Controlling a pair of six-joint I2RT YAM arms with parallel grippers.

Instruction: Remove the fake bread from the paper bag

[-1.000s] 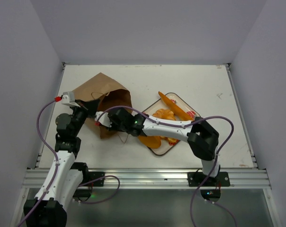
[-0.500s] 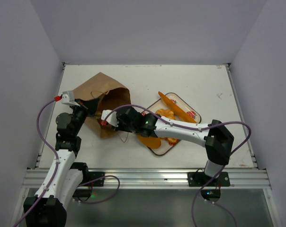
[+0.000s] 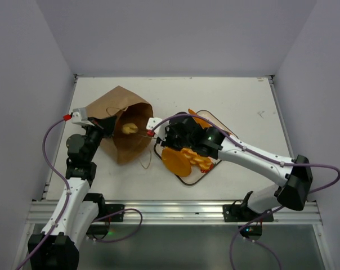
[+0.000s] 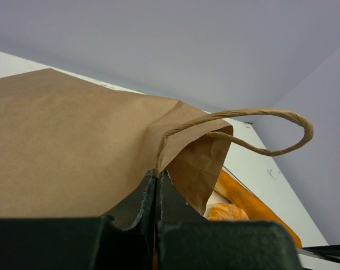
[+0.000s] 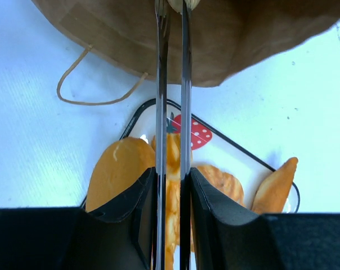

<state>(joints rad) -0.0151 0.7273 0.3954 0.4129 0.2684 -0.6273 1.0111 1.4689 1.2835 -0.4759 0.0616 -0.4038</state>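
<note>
Clamping the paper bag (image 4: 74, 140) by its rim is the left tool (image 4: 157, 188). The right tool (image 5: 171, 22) has its tips cropped at a pale bun (image 3: 128, 128) in the bag's mouth, grip unclear. Other fake bread (image 3: 178, 161) crowds a tray (image 3: 210, 116) on the white desk (image 3: 232, 95).

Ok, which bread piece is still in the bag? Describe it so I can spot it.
On the left of the table lies the brown paper bag, mouth facing the strawberry-printed tray. Just inside that mouth sits a small bread piece: pale yellow, unlike the deeper orange pieces on the tray.
</note>
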